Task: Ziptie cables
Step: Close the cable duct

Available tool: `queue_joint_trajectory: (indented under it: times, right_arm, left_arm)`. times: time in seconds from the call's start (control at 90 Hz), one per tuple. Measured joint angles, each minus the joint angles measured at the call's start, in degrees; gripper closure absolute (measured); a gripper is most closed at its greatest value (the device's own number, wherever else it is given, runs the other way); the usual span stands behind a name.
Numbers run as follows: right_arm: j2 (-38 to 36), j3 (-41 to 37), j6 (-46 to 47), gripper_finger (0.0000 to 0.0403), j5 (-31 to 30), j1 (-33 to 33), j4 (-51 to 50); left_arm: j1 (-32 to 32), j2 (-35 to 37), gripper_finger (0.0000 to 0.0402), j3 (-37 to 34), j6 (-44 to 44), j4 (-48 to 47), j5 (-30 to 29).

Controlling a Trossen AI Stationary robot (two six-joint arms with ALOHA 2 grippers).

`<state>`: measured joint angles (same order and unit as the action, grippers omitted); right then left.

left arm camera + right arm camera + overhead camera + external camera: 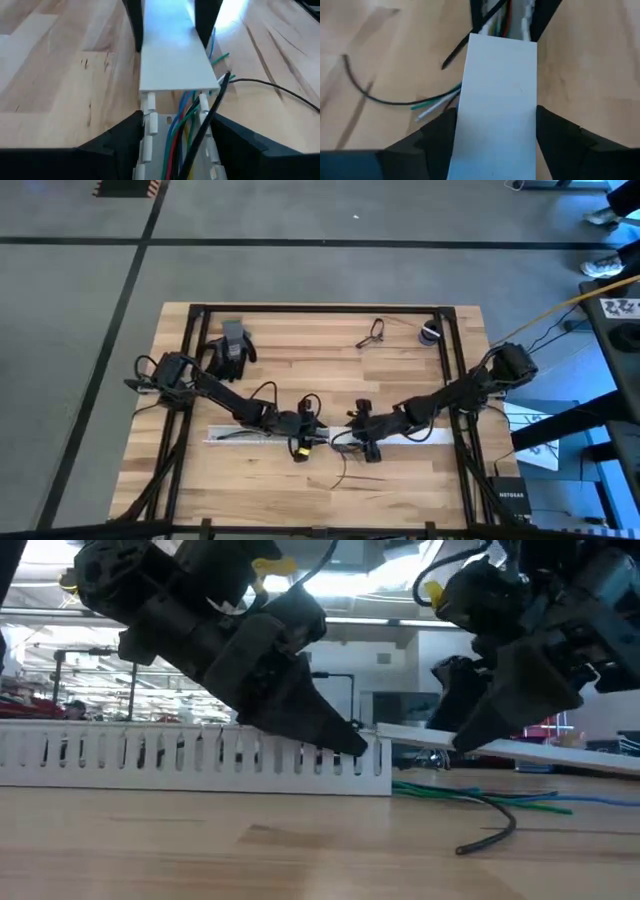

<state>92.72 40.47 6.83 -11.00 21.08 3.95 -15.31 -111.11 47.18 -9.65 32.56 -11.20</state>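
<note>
The left gripper (303,430) straddles the slotted white duct (172,155) holding the cables (187,125), fingers spread. The right gripper (362,432) clasps the flat white cover (497,100). The cover-fitting step seems in hand; next, I judge, it must slide along squarely without pinching wires.

Coloured cables (186,125) run along a white slotted duct (150,145) and pass under its flat white cover (172,55) on the wooden worktop (65,75).

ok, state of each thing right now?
Duct: on table, wires laid inside, near end uncovered.
Cover: flat strip, one end at the duct, tilted, not seated.
Wires: loose, spilling from duct end onto table.
Left claw: open, straddling duct.
Right claw: around the cover.
</note>
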Motion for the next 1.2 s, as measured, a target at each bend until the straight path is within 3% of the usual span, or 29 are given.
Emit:
queue_joint_trajectory:
  times: [0.233, 0.678, 1.011, 1.2]
  right_arm:
    - [0.0, 2.1, 0.4, 0.0173, -2.7, 0.0, -1.4]
    - [4.7, 2.3, 5.2, 0.0173, 0.2, -0.1, 3.4]
    - [3.7, 10.0, 5.1, 0.0173, 2.6, -0.6, -12.1]
    - [3.6, 12.3, 5.0, 0.0173, 4.5, -0.4, -15.0]
  left_arm:
    - [0.0, 0.0, 0.0203, 0.0, -0.2, 0.1, 0.0]
    - [-0.1, 0.1, 0.0203, -0.1, -0.4, 0.1, 0.1]
    - [-0.1, 0.1, 0.0203, 0.1, 0.0, -0.2, 0.3]
    - [0.0, 0.1, 0.0203, 0.1, 0.0, -0.3, 0.3]
